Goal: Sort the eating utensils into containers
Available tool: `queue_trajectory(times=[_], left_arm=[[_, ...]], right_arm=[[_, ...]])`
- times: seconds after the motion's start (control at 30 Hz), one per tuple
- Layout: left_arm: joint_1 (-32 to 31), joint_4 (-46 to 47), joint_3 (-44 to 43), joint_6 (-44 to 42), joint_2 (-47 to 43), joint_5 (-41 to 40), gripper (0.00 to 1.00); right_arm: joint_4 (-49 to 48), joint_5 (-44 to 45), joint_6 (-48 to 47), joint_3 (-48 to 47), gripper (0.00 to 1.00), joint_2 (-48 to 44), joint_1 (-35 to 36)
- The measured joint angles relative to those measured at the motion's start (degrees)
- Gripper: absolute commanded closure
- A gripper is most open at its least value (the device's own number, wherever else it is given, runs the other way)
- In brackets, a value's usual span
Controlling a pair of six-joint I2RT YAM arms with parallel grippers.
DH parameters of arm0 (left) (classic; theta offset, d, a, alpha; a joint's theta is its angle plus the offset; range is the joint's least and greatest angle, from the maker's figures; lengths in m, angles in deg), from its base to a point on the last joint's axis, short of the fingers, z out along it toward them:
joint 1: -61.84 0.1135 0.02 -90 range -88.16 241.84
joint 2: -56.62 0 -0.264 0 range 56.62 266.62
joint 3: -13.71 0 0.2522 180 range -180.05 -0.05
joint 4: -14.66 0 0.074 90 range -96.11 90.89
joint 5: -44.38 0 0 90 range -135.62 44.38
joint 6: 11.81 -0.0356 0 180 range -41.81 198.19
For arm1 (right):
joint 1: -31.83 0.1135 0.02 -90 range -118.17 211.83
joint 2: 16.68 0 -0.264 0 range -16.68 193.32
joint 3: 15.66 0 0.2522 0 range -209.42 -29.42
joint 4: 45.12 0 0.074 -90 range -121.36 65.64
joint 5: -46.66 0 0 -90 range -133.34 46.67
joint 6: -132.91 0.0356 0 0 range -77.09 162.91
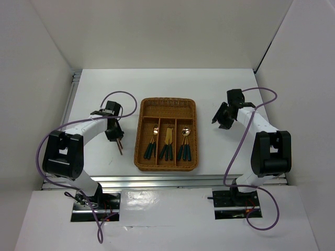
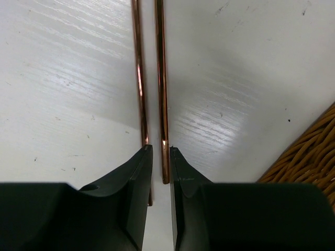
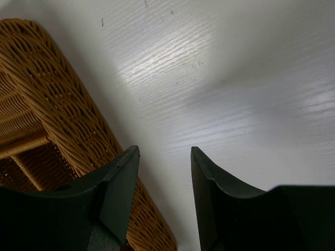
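Note:
Two thin reddish-brown chopsticks [image 1: 120, 146] lie side by side on the white table, left of the wicker tray [image 1: 139, 130]. My left gripper [image 1: 114, 137] hangs just over their far ends. In the left wrist view the chopsticks [image 2: 162, 78] run away from my gripper [image 2: 161, 149]. Its jaws stand a narrow gap apart, with one stick's end in the gap and the other passing under the left finger. The tray's long slots hold teal-handled spoons [image 1: 152, 142], knives [image 1: 167, 144] and more spoons [image 1: 185, 144]. My right gripper [image 1: 220, 120] is open and empty, right of the tray.
The tray's crosswise slot [image 1: 167, 111] is at its far end. The tray corner shows in the left wrist view [image 2: 309, 151], and its side wall [image 3: 57, 99] is beside my right gripper [image 3: 165, 149]. White walls enclose the table.

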Motion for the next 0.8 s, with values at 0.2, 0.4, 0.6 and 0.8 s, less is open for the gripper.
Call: queue_trajectory(times=[0.2, 0.4, 0.6, 0.8], left_arm=[[0.00, -0.24, -0.52, -0.22, 0.00, 0.22, 0.68], [0.22, -1.27, -0.55, -0.22, -0.02, -0.31, 0.64], [0.70, -2.75, -0.52, -0.22, -2.58, -1.16, 0.52], [2.56, -2.73, 1.18, -0.20, -5.60, -1.62, 0.50]], right_arm=[[-0.02, 0.00, 0.02, 0.00, 0.48, 0.00, 0.00], [-0.02, -0.04, 0.02, 0.00, 0.48, 0.00, 0.00], [-0.02, -0.20, 0.02, 0.00, 0.48, 0.15, 0.00], [-0.11, -0.50, 0.02, 0.00, 0.48, 0.55, 0.00]])
